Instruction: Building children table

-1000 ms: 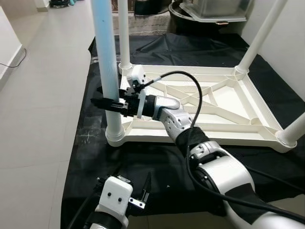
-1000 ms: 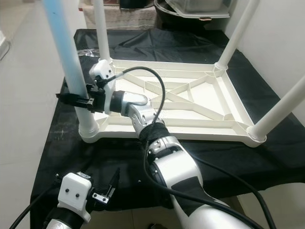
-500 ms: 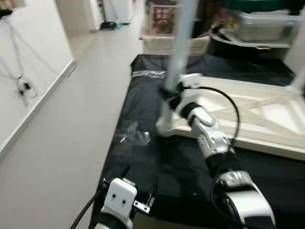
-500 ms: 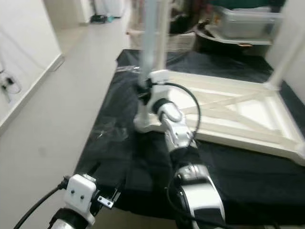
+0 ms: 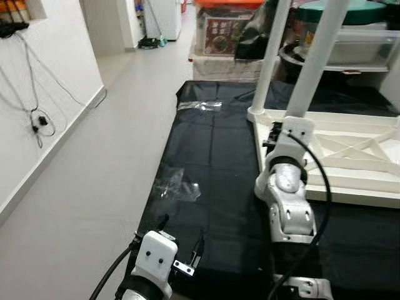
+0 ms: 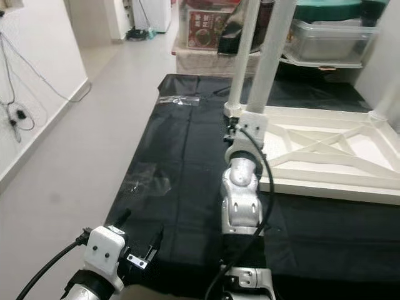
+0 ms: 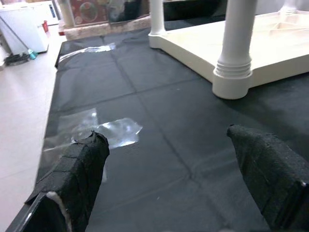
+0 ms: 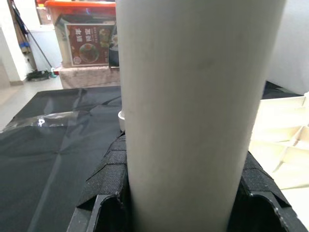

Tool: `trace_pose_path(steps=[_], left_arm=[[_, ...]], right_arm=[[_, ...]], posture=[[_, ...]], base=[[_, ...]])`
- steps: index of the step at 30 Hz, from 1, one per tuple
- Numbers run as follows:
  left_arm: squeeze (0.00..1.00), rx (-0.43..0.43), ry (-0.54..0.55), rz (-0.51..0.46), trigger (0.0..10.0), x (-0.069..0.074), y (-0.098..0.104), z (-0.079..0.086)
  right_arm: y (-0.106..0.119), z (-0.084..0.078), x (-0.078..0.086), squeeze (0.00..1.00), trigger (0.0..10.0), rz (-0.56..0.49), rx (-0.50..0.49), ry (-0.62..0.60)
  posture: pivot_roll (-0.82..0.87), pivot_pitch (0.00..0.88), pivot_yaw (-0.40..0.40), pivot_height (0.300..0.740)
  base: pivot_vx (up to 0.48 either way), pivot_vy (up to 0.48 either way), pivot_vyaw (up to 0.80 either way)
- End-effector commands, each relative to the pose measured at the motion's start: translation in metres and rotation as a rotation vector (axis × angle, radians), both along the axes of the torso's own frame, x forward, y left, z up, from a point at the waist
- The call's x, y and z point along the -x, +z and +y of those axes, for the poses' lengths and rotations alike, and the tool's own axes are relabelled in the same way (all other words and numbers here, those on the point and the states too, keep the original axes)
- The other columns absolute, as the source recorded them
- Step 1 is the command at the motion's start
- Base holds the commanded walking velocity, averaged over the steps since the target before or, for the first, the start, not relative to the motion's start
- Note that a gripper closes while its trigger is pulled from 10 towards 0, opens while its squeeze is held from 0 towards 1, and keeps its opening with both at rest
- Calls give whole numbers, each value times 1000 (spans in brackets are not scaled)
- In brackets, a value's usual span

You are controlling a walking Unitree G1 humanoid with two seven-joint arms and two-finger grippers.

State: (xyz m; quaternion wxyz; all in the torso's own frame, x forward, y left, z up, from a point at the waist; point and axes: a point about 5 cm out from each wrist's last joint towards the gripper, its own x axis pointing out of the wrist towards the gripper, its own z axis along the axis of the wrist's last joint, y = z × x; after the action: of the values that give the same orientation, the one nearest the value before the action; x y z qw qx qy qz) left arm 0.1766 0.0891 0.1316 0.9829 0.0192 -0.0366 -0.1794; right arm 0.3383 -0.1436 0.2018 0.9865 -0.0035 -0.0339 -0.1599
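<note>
The white children's table (image 5: 350, 156) lies upside down on a black sheet (image 5: 212, 156), its legs pointing up. My right gripper (image 5: 289, 122) is shut on the nearest white leg (image 5: 315, 56), a little above its socket at the table's corner. In the right wrist view the leg (image 8: 193, 96) stands between the black fingers (image 8: 108, 179), which press on both its sides. Another leg (image 5: 269, 56) rises just behind. My left gripper (image 5: 181, 234) hangs low over the sheet's near edge, open, with nothing between its fingers (image 7: 72, 174).
Crumpled clear plastic film (image 5: 178, 184) lies on the sheet, with a second piece (image 5: 200, 105) further back. Storage boxes (image 5: 228, 28) and a tub (image 5: 350, 44) stand behind the table. A wall with hanging cables (image 5: 37, 119) runs along the left of the grey floor.
The whole picture has shifted as the camera moved, so the table now sits at the right. My right gripper stays shut on the leg. The left gripper hangs as before.
</note>
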Motion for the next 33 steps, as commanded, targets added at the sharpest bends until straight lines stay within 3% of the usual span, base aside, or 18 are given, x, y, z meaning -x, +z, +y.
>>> trace_pose_path(steps=[1, 2, 5, 6, 9, 10, 11, 12, 17, 18, 20, 23, 24, 26, 33], left_arm=[[0, -8, 0, 25, 10000, 0, -6, 2], [0, -7, -1, 24, 10000, -1, -7, 2], [0, -6, -2, 24, 10000, -1, -7, 2], [0, -5, -4, 20, 10000, -1, -7, 2], [0, -6, -7, 14, 10000, -1, -6, 1], [0, -7, -10, 11, 10000, -1, -6, 1], [0, -8, -13, 8, 10000, -1, -5, 1], [0, -8, -13, 8, 10000, -1, -5, 1], [0, -10, -18, 7, 10000, -3, -6, 0], [0, -10, -18, 7, 10000, -3, -6, 0], [0, -11, -19, 5, 10000, -3, -7, 0], [0, -12, -18, 1, 10000, -4, -6, 0], [0, -12, -18, 1, 10000, -4, -6, 0], [0, -11, -17, -1, 10000, -4, -6, 0], [0, -13, -15, -4, 10000, -4, -6, 0]], right_arm=[[-36, 10, 5, 0, 10000, 136, -10, 80], [-35, 12, 7, 173, 10000, 104, -5, 142], [-35, 13, 8, 173, 10000, 82, -5, 181], [-35, 10, 11, 1000, 10000, 70, 11, 189], [-38, 6, 12, 1000, 10000, 71, 25, 181], [-39, 4, 12, 47, 10000, 67, 16, 204], [-38, 5, 9, 0, 10000, 31, -10, 282], [-38, 5, 9, 0, 10000, 31, -10, 282], [-38, 10, -4, 0, 10000, -10, -96, 589], [-38, 10, -4, 0, 10000, -10, -96, 589], [-36, 8, -13, 0, 10000, 0, -134, 769], [-33, 5, -20, 0, 10000, 54, -97, 1017], [-33, 5, -20, 0, 10000, 54, -97, 1017], [-33, 5, -22, 0, 10000, 102, -101, 1179], [-27, 11, -23, 0, 10000, 165, -56, 1422]], posture=[[-37, 70, -1, 740], [-42, 68, -5, 740], [-42, 68, -5, 740], [-42, 68, -5, 740], [-42, 69, -4, 740], [-42, 70, -3, 740], [-42, 70, -3, 740], [-42, 70, -3, 740], [-42, 64, 2, 740], [-42, 64, 2, 740], [-42, 64, 2, 740], [-35, 61, 1, 740], [-35, 61, 1, 740], [-35, 61, 1, 740], [-35, 61, 1, 740]], base=[[0, 0, 0], [0, 0, 0], [0, 0, 0], [0, 0, 0], [0, 0, 0], [0, 0, 0], [0, 0, 0], [0, 0, 0], [0, 0, 0], [0, 0, 0], [0, 0, 0], [0, 0, 0], [0, 0, 0], [0, 0, 0], [0, 0, 0]])
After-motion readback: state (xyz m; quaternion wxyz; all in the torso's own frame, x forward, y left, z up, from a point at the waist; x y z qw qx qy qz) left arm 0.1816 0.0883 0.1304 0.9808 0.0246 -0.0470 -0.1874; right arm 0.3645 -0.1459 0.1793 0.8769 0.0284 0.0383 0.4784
